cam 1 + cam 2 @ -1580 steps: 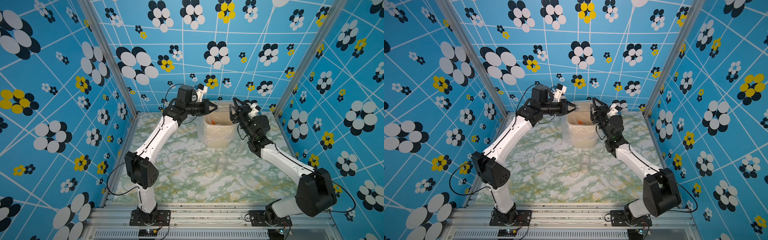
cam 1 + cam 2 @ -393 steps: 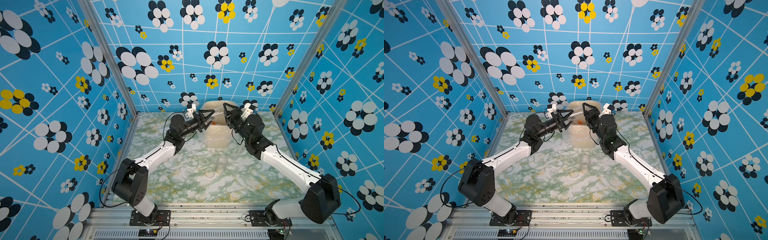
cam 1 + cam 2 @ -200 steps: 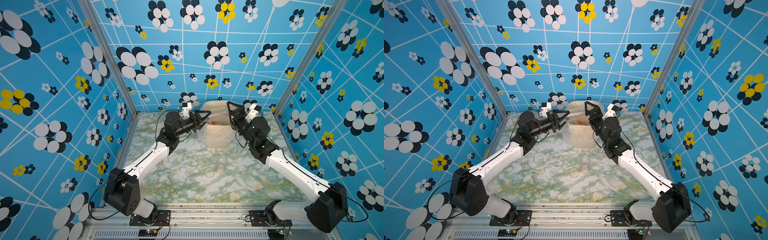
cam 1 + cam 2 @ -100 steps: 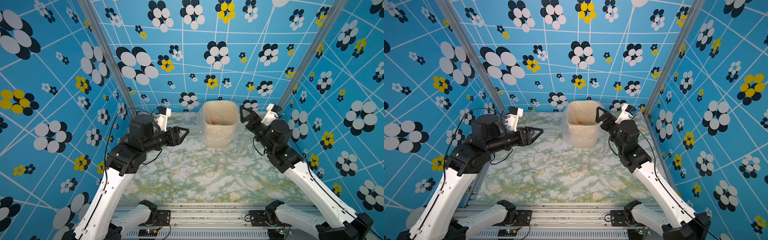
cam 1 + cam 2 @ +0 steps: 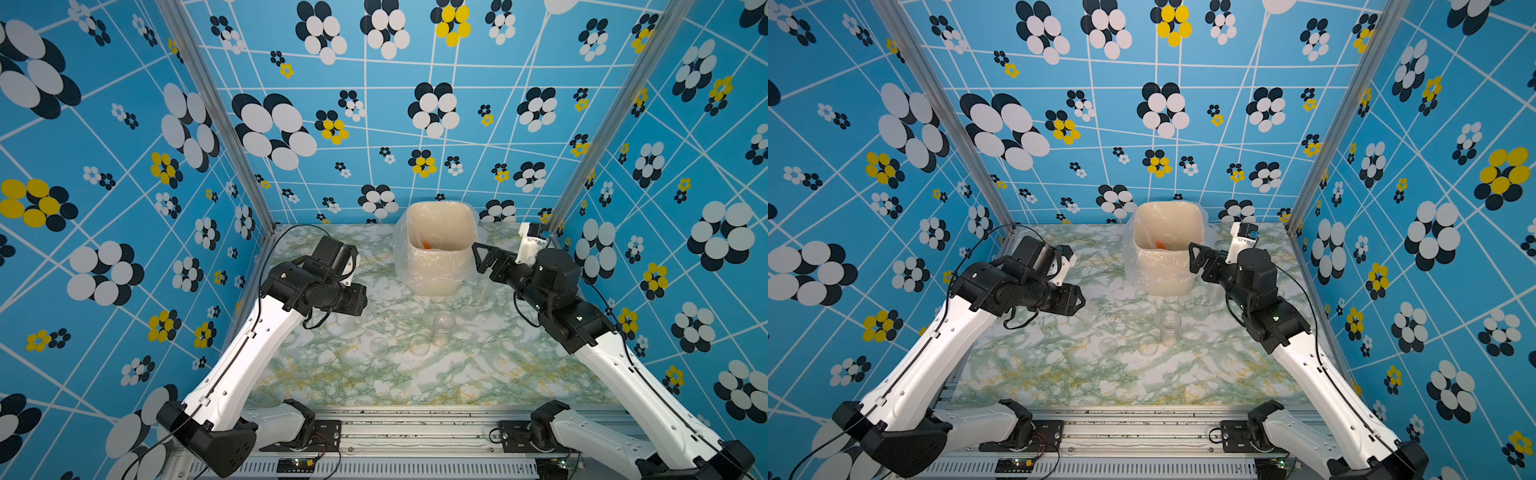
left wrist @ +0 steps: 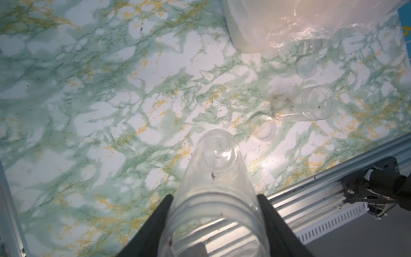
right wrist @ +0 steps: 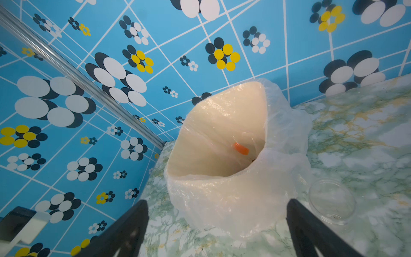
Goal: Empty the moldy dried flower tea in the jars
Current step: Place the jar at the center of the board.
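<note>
Seemingly the clamped jar (image 6: pixel 222 191) holds only a reddish fleck (image 6: pixel 212 175).

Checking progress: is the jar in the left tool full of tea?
No, that jar is see-through and nearly empty, only specks inside.

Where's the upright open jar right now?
In both top views the upright jar stands mid-table, nearer the robot than the bin, a loose lid beside it.

The bench (image 5: pixel 478 374) is white marble veined green and yellow; bin (image 5: pixel 432 270) beige; jar (image 6: pixel 213 178) clear; walls (image 5: pixel 365 174) blue with black-white-yellow flowers.
</note>
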`<control>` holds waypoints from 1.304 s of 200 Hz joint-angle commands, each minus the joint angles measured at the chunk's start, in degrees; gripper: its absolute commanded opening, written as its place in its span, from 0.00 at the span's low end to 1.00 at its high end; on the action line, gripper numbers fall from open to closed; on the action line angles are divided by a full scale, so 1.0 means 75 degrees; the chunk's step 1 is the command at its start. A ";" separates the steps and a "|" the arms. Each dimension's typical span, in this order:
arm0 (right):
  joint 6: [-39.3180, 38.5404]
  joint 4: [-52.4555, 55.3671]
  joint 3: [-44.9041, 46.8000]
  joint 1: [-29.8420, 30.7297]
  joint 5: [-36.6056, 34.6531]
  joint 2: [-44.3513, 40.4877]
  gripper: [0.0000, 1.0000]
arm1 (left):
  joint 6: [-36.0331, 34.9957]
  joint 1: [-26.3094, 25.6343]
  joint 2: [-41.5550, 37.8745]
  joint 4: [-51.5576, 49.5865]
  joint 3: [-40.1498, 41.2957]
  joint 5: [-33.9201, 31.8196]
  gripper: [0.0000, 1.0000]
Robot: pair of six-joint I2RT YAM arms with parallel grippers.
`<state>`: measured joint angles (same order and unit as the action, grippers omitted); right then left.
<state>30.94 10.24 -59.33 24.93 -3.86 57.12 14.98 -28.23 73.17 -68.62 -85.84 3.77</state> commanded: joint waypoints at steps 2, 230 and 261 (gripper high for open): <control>-0.0402 0.0314 0.0237 -0.0052 0.0120 -0.0261 0.99 | -0.0330 -0.0083 0.0270 0.0219 0.0222 -0.0286 0.20; -0.0738 0.0451 0.0662 -0.0103 0.0353 -0.0550 0.99 | -0.0167 -0.0229 0.1898 0.2951 0.2340 -0.0726 0.15; -0.0731 0.0459 0.0661 -0.0100 0.0371 -0.0518 0.99 | -0.0147 -0.0232 0.2120 0.2973 0.2393 -0.0726 0.15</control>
<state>26.11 13.19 -54.89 24.56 -2.15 53.67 13.50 -29.67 87.70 -47.22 -68.93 -1.52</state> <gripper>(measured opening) 0.991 0.576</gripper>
